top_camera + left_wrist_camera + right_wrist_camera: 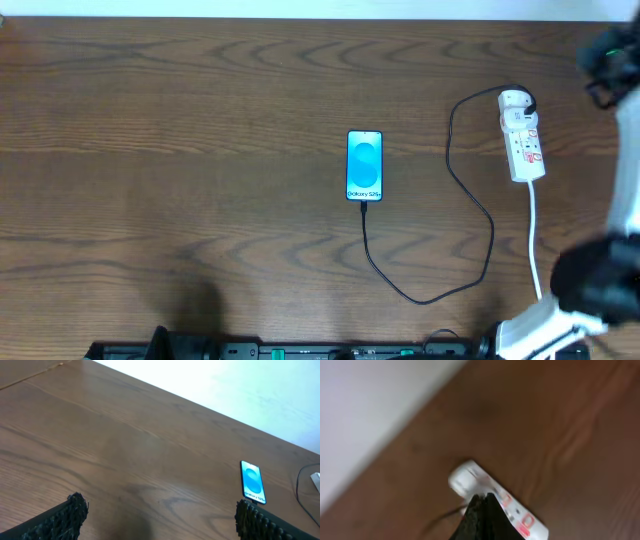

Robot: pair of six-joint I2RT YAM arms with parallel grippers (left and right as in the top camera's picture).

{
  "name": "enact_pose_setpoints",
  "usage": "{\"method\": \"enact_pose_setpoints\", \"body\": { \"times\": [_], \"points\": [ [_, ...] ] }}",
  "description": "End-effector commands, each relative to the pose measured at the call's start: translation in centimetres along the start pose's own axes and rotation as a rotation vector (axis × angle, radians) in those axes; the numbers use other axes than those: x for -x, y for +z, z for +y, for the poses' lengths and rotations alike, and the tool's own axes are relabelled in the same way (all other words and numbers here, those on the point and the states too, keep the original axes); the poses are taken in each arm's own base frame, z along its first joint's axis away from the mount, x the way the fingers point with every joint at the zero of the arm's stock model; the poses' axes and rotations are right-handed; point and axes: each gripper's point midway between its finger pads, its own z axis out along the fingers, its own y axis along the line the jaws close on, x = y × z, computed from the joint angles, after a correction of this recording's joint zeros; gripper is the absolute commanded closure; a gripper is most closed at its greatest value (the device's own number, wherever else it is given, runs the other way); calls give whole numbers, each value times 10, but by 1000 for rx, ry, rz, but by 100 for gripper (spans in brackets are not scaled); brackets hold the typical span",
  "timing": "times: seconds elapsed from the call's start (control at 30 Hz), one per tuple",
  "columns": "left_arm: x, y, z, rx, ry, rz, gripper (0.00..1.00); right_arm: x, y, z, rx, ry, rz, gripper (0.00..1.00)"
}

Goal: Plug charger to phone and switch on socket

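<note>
Work surface: a dark brown wooden table (150,150) with visible grain. At the centre of the overhead frame lies the phone (364,166) — flat, screen up. The charger (491,240) cable meets its lower edge, loops toward the lower right, then rises to the socket (522,140) at upper right — its white cord (533,240) trails toward the lower right.

Dark wooden table (200,150), pale wall (240,385)
</note>
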Motion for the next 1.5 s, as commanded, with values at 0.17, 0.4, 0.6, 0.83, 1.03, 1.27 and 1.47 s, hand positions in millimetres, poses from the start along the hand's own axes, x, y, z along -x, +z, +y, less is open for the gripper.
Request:
{"method": "enact_pose_setpoints", "body": {
  "times": [0.17,0.4,0.6,0.83,1.03,1.27,1.47],
  "points": [
    [1,-2,1,6,14,-10,4,-99,111,-38,-212,7,340,99],
    [1,-2,1,6,14,-10,4,-105,116,-50,-240,20,359,99],
    [1,-2,1,6,14,-10,4,-112,121,-50,-238,20,378,99],
    [1,-2,1,6,14,-10,4,-128,135,-54,-253,10,425,99],
    [1,-2,1,6,14,-10,4,-131,137,-53,-247,4,437,99],
    [1,-2,1,6,14,-10,5,-134,136,-51,-231,9,454,99],
    [1,-2,1,6,14,-10,4,-136,139,-51,-234,8,459,99]
  ]
}}
